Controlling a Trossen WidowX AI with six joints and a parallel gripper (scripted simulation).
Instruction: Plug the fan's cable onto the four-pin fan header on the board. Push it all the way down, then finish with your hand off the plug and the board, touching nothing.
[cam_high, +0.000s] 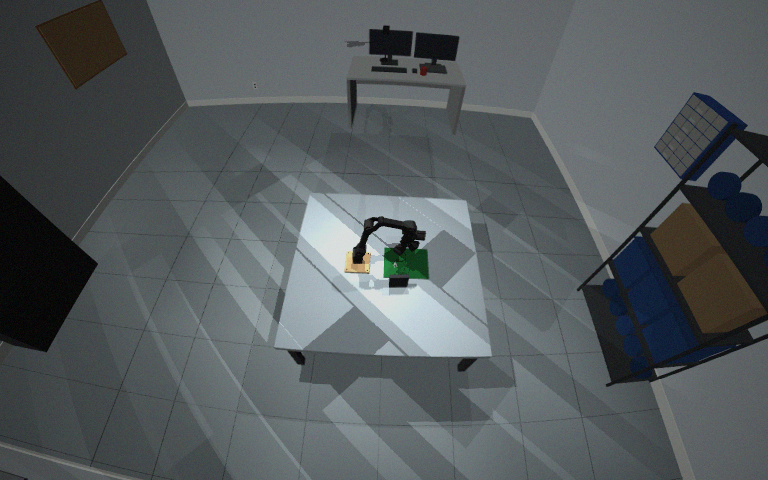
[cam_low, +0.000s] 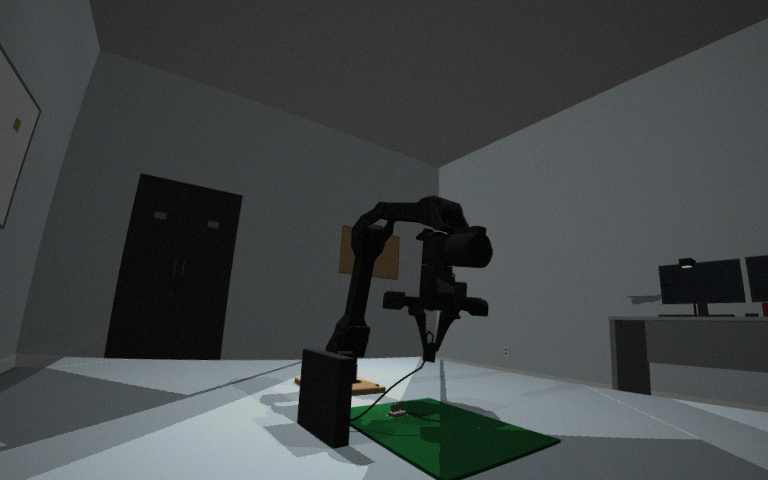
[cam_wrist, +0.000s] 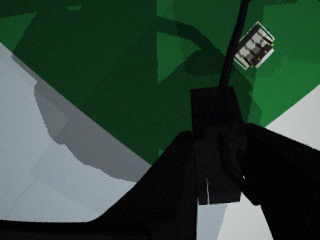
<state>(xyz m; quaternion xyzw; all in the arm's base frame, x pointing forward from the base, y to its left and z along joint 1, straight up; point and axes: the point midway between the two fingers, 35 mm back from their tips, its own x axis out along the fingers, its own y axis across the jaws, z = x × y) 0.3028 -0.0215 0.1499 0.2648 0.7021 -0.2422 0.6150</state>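
Note:
My gripper (cam_low: 430, 349) (cam_wrist: 216, 138) is shut on the fan plug (cam_low: 429, 355) (cam_wrist: 215, 107), a small black block, and holds it in the air above the green board (cam_high: 416, 268) (cam_low: 475, 447) (cam_wrist: 120, 95). The black cable (cam_low: 390, 387) (cam_wrist: 235, 42) runs from the plug down toward the dark fan block. The white four-pin header (cam_high: 395, 264) (cam_low: 397, 413) (cam_wrist: 255, 46) stands on the board, apart from the plug. In the wrist view it lies beyond the plug to the upper right, turned at a slant, close beside the cable. The plug's underside is hidden.
The dark upright fan block (cam_high: 398, 280) (cam_low: 325, 396) stands at the board's edge. The arm's base is on a wooden plate (cam_high: 349, 269) (cam_low: 370, 388) beside the board. Shadows of the arm fall over the board and the table (cam_high: 390, 328).

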